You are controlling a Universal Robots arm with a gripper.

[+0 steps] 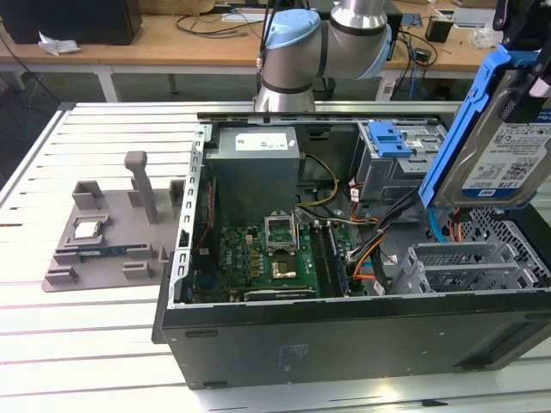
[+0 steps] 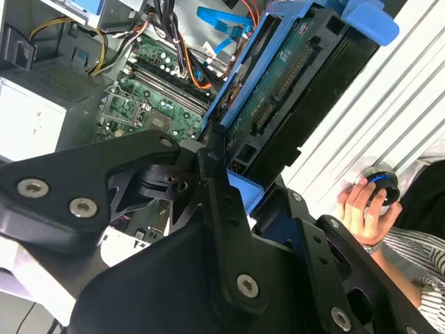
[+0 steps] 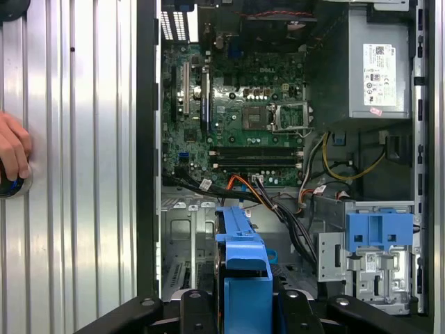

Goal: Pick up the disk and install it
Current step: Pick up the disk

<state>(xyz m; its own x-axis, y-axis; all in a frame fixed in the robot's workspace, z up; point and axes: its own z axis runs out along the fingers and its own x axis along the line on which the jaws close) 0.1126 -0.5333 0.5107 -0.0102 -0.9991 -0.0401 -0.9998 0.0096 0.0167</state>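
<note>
Slatted table [image 1: 95, 335] bears computer case [image 1: 344, 344], grey fixture [image 1: 103, 249].

slatted metal table [image 1: 86, 344]; wooden workbench [image 1: 198, 43] behind

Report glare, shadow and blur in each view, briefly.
Exterior view: even light, the slatted table shines pale, the disk is sharp but cropped at the frame edge. Second wrist view: the gripper is a dark soft mass up close, the table blows out white. First wrist view: the motherboard is crisp, the case's far end falls into shadow.
</note>
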